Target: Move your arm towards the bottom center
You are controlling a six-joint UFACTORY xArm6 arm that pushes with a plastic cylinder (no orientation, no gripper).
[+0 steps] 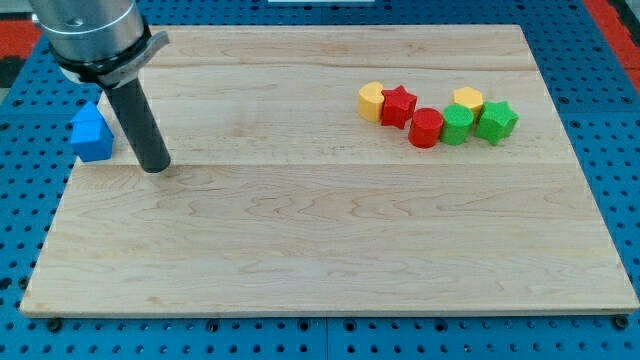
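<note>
My tip (155, 166) rests on the wooden board (330, 250) near its left edge, in the upper left part of the view. A blue house-shaped block (92, 134) lies just left of the tip, at the board's left edge, with a small gap between them. Far to the right sits a cluster: a yellow block (371, 101), a red star block (399, 106), a red rounded block (426, 128), a green block (457, 125), a second yellow block (467, 99) and a green star block (495, 121).
The board lies on a blue perforated table (610, 90). The arm's grey cylindrical body (88, 35) hangs over the top left corner.
</note>
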